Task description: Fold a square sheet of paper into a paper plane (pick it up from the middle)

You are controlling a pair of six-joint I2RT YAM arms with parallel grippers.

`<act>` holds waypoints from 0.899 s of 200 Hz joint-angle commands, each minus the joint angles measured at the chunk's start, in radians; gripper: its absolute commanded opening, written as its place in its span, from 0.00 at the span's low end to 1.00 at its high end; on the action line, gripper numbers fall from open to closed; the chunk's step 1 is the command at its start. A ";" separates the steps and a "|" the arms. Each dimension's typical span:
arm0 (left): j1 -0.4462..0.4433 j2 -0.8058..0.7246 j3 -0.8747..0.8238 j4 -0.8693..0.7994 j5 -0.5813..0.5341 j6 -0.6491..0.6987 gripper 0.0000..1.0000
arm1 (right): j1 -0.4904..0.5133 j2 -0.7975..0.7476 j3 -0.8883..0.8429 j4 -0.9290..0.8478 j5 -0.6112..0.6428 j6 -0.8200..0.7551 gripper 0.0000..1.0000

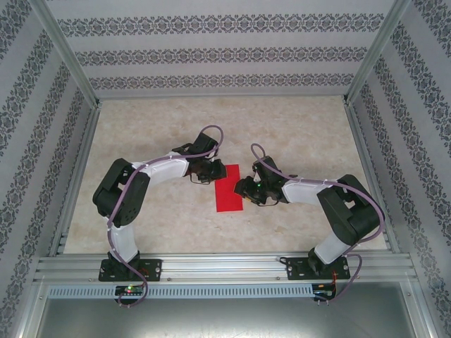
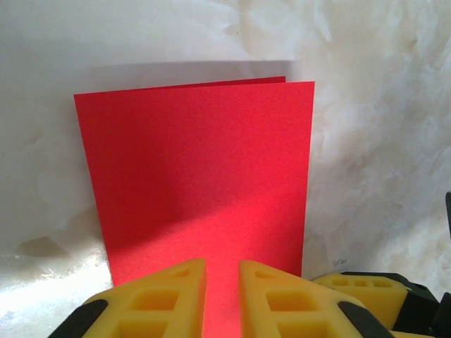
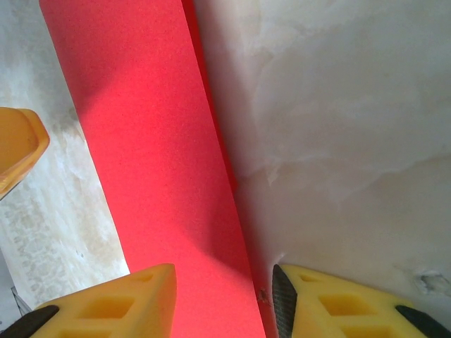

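Your left arm [image 1: 121,196] and right arm [image 1: 349,211] wear white shells between bulky black joints, with a lilac cable [image 1: 211,127] looping back behind the fingers [image 2: 165,299], which are yellow blocks with square recesses and black textured patches.

The sheet of paper [image 2: 197,176] is bright red, matt and finely grained, thin at its edges. The table [image 1: 296,134] has a pale marble-look top, smooth with a faint sheen. The fingers [image 2: 169,303] are matt yellow plastic with black inserts. The rails [image 1: 225,266] are ribbed silvery metal. The walls [image 1: 211,53] look like matt patterned paper.
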 commanded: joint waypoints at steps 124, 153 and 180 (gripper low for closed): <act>-0.005 0.053 -0.032 -0.016 -0.019 0.020 0.20 | -0.026 -0.024 -0.016 0.075 -0.041 -0.009 0.36; -0.006 0.056 -0.034 -0.017 -0.009 0.025 0.19 | -0.049 -0.010 -0.019 0.118 -0.073 -0.015 0.36; -0.005 0.056 -0.037 -0.022 -0.010 0.036 0.18 | -0.074 0.019 -0.006 0.156 -0.136 -0.023 0.34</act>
